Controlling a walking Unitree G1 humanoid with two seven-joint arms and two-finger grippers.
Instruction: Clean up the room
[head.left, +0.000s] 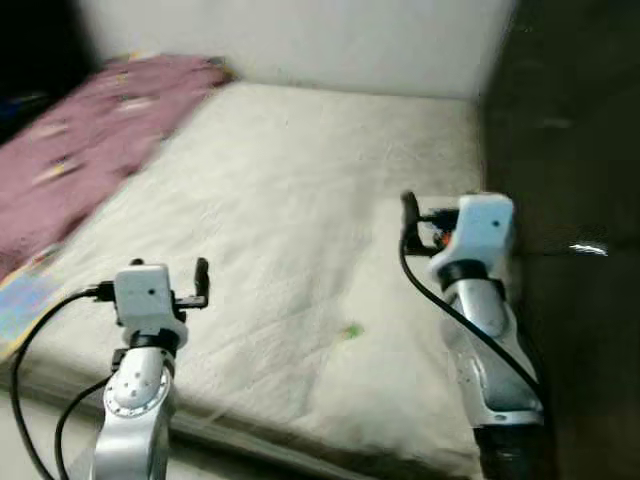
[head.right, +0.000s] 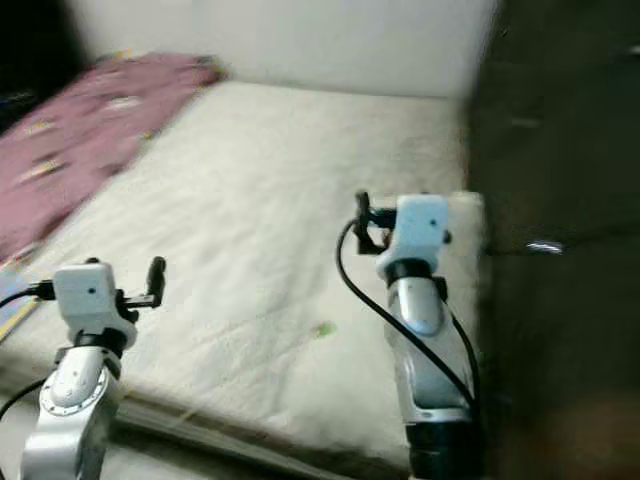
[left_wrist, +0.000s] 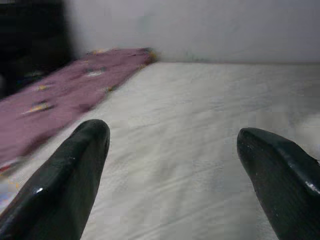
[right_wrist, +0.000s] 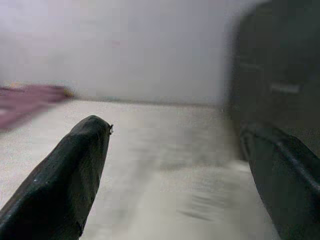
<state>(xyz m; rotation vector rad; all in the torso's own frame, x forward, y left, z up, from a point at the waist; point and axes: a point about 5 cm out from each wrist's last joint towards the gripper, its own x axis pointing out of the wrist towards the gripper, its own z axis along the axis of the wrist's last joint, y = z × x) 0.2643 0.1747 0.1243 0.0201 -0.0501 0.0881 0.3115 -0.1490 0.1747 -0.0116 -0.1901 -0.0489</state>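
Two open, empty pincers, left pincer (left_wrist: 172, 165) and right pincer (right_wrist: 175, 170), we are aiming toward the soft, light rumpled purple patterned blanket (head.left: 90, 140), best pinched at its edge.

A cream mattress (head.right: 270, 200) with a white pillow on it runs from the near edge to a white wall (head.right: 300, 40), the picture blurred. A purple patterned blanket (head.right: 70, 150) lies bunched along the mattress's far left edge and corner. A small green speck (head.right: 322, 329) sits well back from the middle of the near edge. The left gripper (head.right: 157, 270) hangs over the near left edge, the right gripper (head.right: 362, 212) over the right edge beside a dark padded headboard (head.right: 560, 200).
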